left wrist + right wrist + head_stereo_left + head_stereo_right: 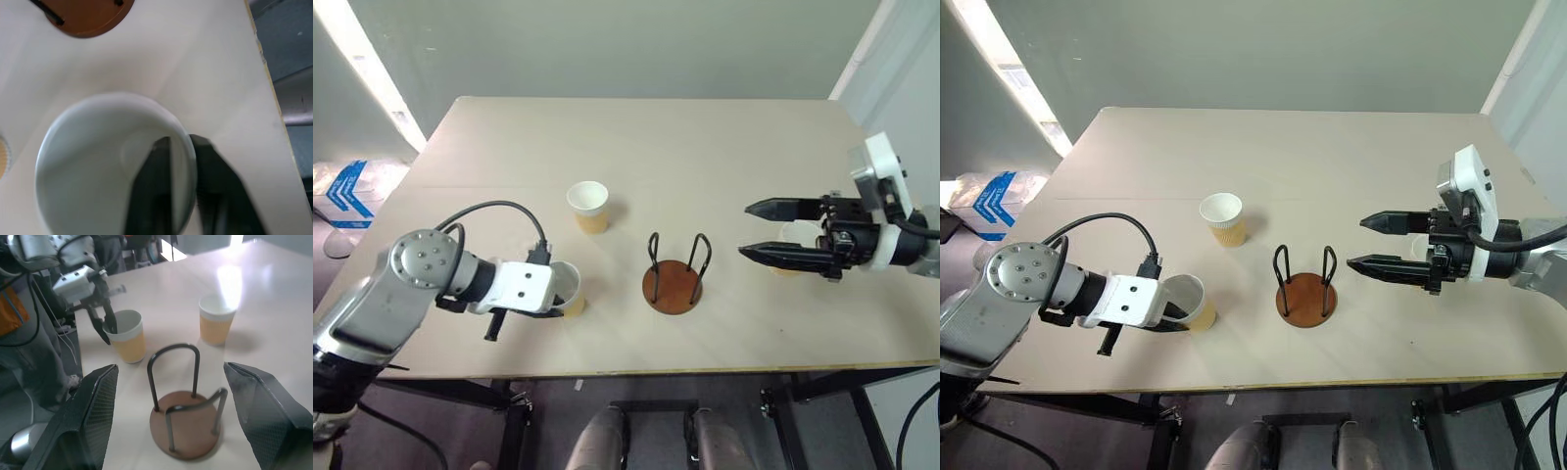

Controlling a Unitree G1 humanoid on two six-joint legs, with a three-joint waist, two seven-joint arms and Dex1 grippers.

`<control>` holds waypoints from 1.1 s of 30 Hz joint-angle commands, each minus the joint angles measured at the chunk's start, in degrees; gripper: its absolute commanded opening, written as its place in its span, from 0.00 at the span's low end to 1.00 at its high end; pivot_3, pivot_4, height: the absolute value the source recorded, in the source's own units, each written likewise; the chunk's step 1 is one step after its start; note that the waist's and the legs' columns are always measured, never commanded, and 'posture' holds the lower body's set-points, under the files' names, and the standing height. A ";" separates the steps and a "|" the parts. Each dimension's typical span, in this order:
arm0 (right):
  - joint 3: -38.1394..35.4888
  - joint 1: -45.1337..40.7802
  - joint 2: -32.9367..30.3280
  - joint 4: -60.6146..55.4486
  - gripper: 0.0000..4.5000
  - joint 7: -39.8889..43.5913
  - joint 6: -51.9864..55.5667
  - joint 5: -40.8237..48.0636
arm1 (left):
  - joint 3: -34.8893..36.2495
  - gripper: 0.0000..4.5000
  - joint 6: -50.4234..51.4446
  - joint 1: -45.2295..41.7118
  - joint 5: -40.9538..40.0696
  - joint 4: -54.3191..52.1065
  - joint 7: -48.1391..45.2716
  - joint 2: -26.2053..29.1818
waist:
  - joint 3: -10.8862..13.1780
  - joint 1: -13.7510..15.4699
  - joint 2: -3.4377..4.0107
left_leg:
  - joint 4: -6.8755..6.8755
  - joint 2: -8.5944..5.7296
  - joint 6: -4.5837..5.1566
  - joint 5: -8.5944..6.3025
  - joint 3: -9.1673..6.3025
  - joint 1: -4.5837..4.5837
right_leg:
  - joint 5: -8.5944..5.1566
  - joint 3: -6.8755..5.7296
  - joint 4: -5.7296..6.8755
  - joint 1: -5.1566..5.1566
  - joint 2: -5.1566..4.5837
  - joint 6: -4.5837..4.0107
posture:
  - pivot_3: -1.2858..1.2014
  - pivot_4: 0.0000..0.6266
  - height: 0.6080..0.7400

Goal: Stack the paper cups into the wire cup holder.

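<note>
Nearest you, your left hand [1172, 315] is clamped on the wall of a paper cup [1191, 303], one finger inside the rim and one outside; that cup stands upright on the surface [1332, 166] close to its front edge. Beside it sits the wire cup holder [1305, 292], with nothing in it. Your right hand [1369, 243] hovers just past the holder, fingers spread and gripping nothing, with a third cup [795, 235] partly hidden behind them. Farther back stands a second cup [1223, 218], upright with free space around it.
</note>
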 commanded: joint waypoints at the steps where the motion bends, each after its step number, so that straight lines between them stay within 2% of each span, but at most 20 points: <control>1: -0.95 1.63 -0.80 -2.58 0.81 2.15 -7.15 -4.58 | 0.46 0.01 -0.91 -3.26 -0.86 1.81 -2.06 -0.64 | -0.01 0.02 -0.01 | 0.01 0.00 0.05 -0.01 -0.01 0.00 | 0.01 -0.01 0.01 0.00 0.00 -0.01 | 0.52 0.24 1.00; 10: -0.79 4.58 -0.62 -0.70 0.81 6.23 -10.17 -4.40 | 0.33 0.01 5.03 -14.50 -6.32 4.57 -7.01 -5.18 | -0.01 0.03 -0.02 | 0.08 -0.01 0.15 0.12 -0.01 0.00 | 0.13 -0.04 0.01 0.09 -0.02 0.02 | 0.52 0.24 1.00; 13: -2.13 5.44 -1.34 0.14 0.81 7.76 -8.23 -1.71 | -0.33 0.01 10.43 -22.34 -9.61 4.90 -8.89 -7.98 | 0.00 0.20 -0.03 | 0.10 0.00 0.18 0.22 -0.01 -0.05 | 0.17 -0.07 -0.03 0.12 -0.02 0.07 | 0.52 0.24 1.00; 18: -3.43 3.76 -2.60 1.52 0.81 7.48 -5.18 2.26 | -1.56 0.01 13.81 -31.88 -11.94 9.21 -11.79 -11.13 | -0.01 0.15 -0.02 | 0.13 -0.02 0.19 0.36 0.04 -0.04 | 0.32 -0.03 -0.15 0.19 -0.04 0.25 | 0.52 0.24 1.00; 28: -5.97 5.43 -2.77 -0.33 0.81 4.81 -5.36 3.43 | -7.31 0.01 14.78 -45.82 -19.59 18.67 -12.12 -17.74 | 0.00 0.30 -0.03 | 0.16 -0.04 0.25 0.47 0.08 -0.08 | 0.35 0.02 -0.23 0.25 -0.06 0.61 | 0.52 0.24 1.00; 33: -9.13 7.79 -3.52 -1.52 0.81 2.91 -5.07 4.27 | -13.35 0.01 9.55 -49.81 -20.30 23.82 -12.12 -20.12 | 0.00 0.39 -0.03 | 0.20 -0.06 0.27 0.53 0.09 -0.13 | 0.40 0.08 -0.33 0.34 -0.08 0.84 | 0.52 0.24 1.00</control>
